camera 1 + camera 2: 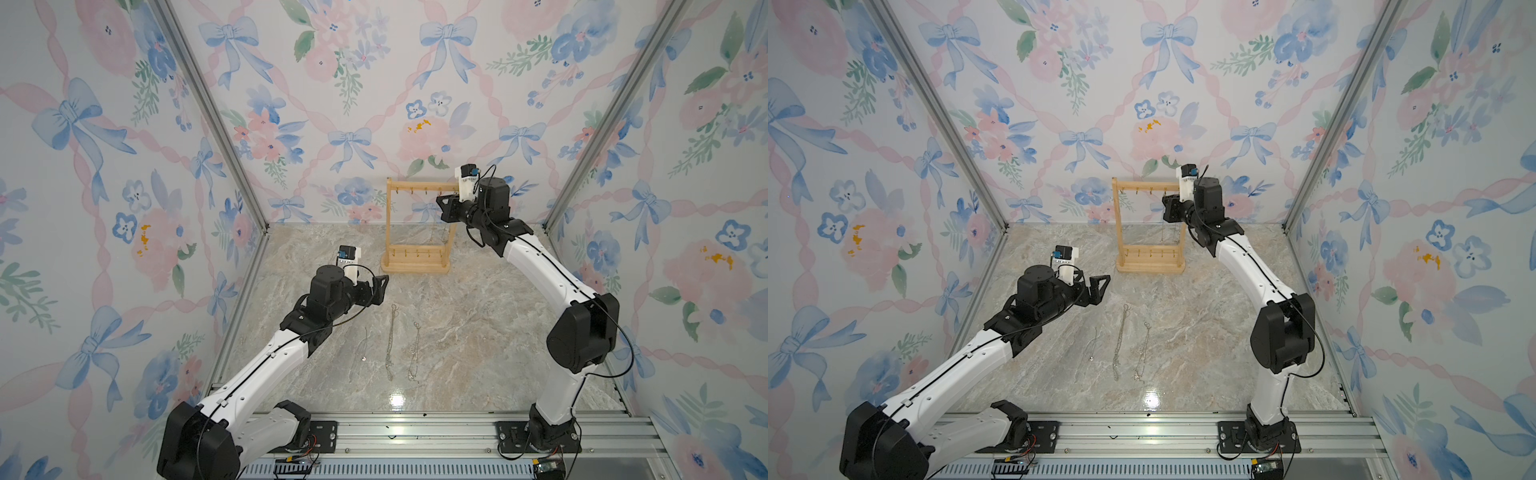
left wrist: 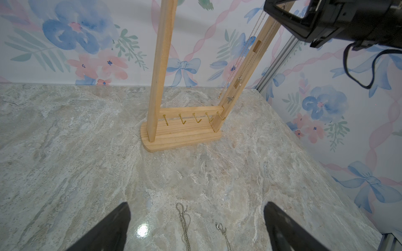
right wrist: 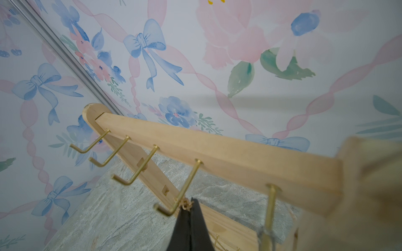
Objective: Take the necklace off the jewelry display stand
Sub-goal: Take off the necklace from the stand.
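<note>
The jewelry display stand (image 1: 415, 266) of light pine stands at the back of the marble table, also in a top view (image 1: 1150, 266) and the left wrist view (image 2: 180, 137). Its top bar (image 3: 217, 150) carries several brass hooks. A gold necklace (image 3: 186, 204) hangs from the fourth hook, and its chain runs down beside the right upright (image 2: 243, 65). My right gripper (image 3: 191, 201) is shut on that chain just below the hook, up at the top bar (image 1: 441, 201) (image 1: 1167, 203). My left gripper (image 2: 196, 204) is open and empty, hovering left of the stand (image 1: 380, 286) (image 1: 1100, 286).
Three necklaces lie stretched out on the table: left (image 1: 364, 345), middle (image 1: 390, 340) and right (image 1: 415, 349); two show under my left gripper (image 2: 183, 223) (image 2: 221, 230). A second chain hangs on the end hook (image 3: 268, 234). Floral walls enclose the table on three sides.
</note>
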Action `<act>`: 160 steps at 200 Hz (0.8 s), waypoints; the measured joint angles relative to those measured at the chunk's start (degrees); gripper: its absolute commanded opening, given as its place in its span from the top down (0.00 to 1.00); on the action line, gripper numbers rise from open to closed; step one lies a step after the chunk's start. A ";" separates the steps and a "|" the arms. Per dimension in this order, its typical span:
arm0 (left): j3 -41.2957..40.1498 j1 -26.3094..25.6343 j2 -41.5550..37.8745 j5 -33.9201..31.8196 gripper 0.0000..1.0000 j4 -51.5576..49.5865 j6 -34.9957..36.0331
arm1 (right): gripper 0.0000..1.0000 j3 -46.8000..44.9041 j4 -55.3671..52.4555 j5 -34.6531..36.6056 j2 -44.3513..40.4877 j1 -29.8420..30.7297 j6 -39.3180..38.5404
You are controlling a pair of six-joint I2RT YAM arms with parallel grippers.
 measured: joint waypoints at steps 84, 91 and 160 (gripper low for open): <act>0.00 0.00 0.44 0.26 0.02 0.00 0.00 | 1.00 -0.02 -1.20 0.22 -1.16 0.35 -1.88; 0.00 0.00 0.48 0.26 0.02 0.00 0.00 | 1.00 -0.02 -1.38 0.26 -1.53 0.37 -2.01; 0.00 0.00 1.01 0.28 0.02 0.00 0.00 | 1.00 -0.68 -3.21 0.55 -3.67 0.68 -2.49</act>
